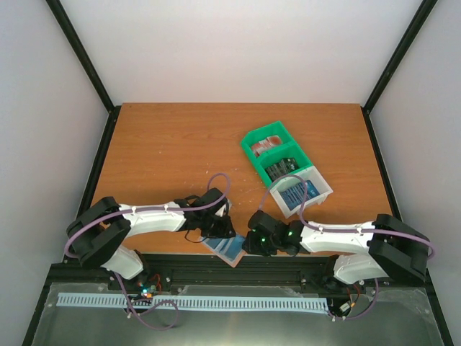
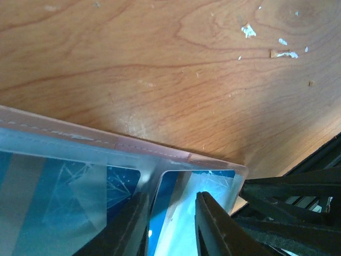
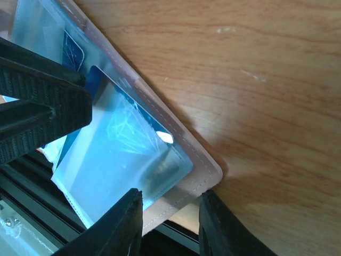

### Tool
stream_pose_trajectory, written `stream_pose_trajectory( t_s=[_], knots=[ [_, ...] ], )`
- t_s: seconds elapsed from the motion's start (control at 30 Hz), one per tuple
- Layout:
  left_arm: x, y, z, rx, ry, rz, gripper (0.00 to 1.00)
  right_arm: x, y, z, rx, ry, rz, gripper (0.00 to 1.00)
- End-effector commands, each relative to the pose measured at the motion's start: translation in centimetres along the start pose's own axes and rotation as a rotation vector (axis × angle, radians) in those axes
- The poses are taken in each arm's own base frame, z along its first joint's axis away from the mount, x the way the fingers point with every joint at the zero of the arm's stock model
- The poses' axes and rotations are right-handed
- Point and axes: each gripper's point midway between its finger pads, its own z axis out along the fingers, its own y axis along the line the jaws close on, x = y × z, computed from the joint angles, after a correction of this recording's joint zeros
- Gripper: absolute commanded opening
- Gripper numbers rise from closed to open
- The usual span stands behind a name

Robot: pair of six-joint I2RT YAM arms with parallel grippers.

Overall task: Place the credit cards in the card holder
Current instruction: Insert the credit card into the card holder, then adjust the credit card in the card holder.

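At the near edge of the wooden table (image 1: pixel 166 151), between the two arms, the card holder (image 1: pixel 225 249) lies opened flat, one corner jutting slightly past the table's edge. Its tan-pink stitched border frames clear plastic pockets, and a blue card (image 2: pixel 122 181) shows through one of them.

From the left, the left gripper (image 1: pixel 216 232) reaches down onto the holder. Its wrist view shows its two dark fingers a little apart, standing over a pocket near the holder's corner, with blue plastic visible in the gap. They do not clearly pinch anything.

From the right, the right gripper (image 1: pixel 258 241) meets the same end of the holder, close beside the left one. Its fingers are also partly spread, their tips either side of the holder's rounded corner (image 3: pixel 202 170) at the table edge. No firm grip can be seen.

Farther back and to the right, well apart from both grippers, sits a green-and-white tray (image 1: pixel 252 137) holding red-and-white cards (image 1: pixel 268 146), dark cards (image 1: pixel 282 167) and blue cards (image 1: pixel 295 193).
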Motion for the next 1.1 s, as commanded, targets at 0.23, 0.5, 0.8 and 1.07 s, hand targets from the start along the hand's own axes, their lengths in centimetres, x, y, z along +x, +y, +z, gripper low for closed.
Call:
stream_pose_trajectory(
  t_s=[0.23,0.5,0.8,1.07],
  knots=[
    [0.6,-1.5,0.1,0.073,0.061,0.097,0.21,-1.2,0.2,0.8,-0.015,-0.032,0.039,0.27],
    [-0.7,-1.1,-0.9,-0.012,0.006,0.087,0.27,-2.4,-0.1,0.2,0.026,-0.060,0.013,0.26],
    [-3.6,-2.3,-3.8,-0.074,-0.113,0.130,0.46,-3.2,1.1,-2.6,0.037,-0.093,-0.110,0.37],
    [-8.3,-0.4,-10.1,-0.089,-0.310,0.042,0.64,-3.2,3.3,-5.2,0.141,-0.184,-0.314,0.46]
  ],
)
